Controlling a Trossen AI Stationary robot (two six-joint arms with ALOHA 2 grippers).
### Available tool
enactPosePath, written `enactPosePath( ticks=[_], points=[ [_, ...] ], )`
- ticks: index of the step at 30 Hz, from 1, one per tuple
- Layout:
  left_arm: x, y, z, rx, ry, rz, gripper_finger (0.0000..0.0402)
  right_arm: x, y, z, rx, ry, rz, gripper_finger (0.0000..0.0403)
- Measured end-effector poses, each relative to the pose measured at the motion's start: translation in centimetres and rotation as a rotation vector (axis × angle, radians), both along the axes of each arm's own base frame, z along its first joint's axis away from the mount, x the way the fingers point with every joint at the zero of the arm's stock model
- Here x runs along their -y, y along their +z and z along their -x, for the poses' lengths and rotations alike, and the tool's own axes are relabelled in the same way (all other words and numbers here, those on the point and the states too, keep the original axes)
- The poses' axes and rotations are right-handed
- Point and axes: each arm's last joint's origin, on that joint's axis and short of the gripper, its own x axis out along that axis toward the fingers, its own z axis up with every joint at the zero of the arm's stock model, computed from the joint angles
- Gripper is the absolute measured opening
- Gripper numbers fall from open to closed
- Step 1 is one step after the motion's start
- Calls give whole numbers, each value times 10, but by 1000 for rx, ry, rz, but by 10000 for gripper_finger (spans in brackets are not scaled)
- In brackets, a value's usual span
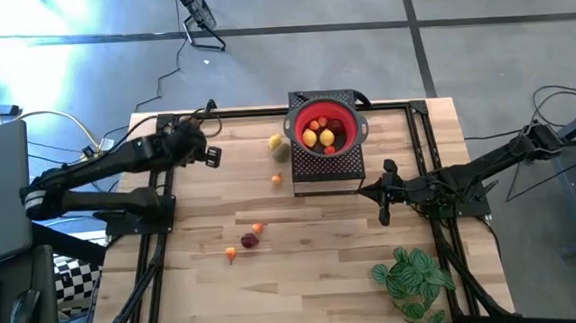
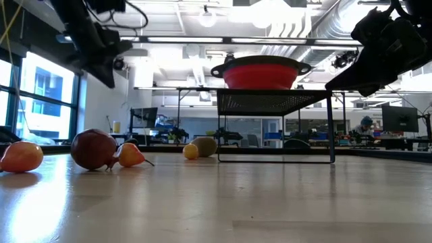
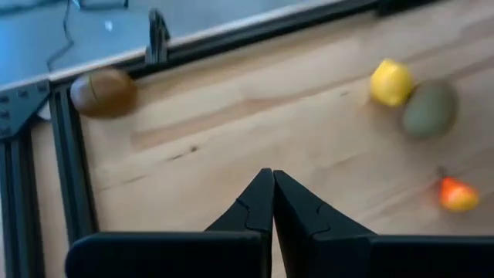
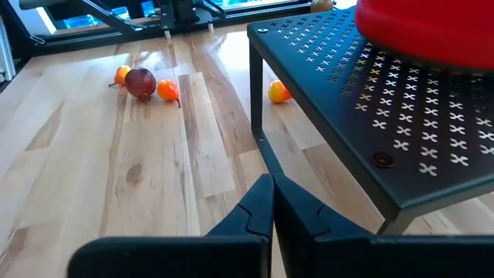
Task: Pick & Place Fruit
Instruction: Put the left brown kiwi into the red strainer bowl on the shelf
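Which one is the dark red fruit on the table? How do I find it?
Start at the red bowl on its black stand, then look down the wooden table toward the front. The dark red fruit lies between two smaller orange ones; it is the darkest and biggest.

Both arms reach inward over the table, left gripper (image 1: 211,155) and right gripper (image 1: 384,214) closed, empty.
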Motion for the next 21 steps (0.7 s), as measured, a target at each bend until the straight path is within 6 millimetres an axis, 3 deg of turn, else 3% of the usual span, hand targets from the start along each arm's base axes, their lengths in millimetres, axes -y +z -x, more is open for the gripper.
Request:
enactPosePath(
  ticks=[6, 14, 18, 21],
  points=[
    [-26, -11, 3, -64, -9, 110, 3, 0, 0, 0, 5, -8, -19, 2],
    [-55, -19, 10, -95, 153, 108, 3, 0, 0, 0, 5, -8, -20, 2],
    [-66, -10, 6, -42, 96, 35, 3, 0, 0, 0, 5, -8, -20, 2],
    [-68, 9, 3, -33, 45, -3, 3, 0, 0, 0, 5, -8, -20, 2]
  ],
)
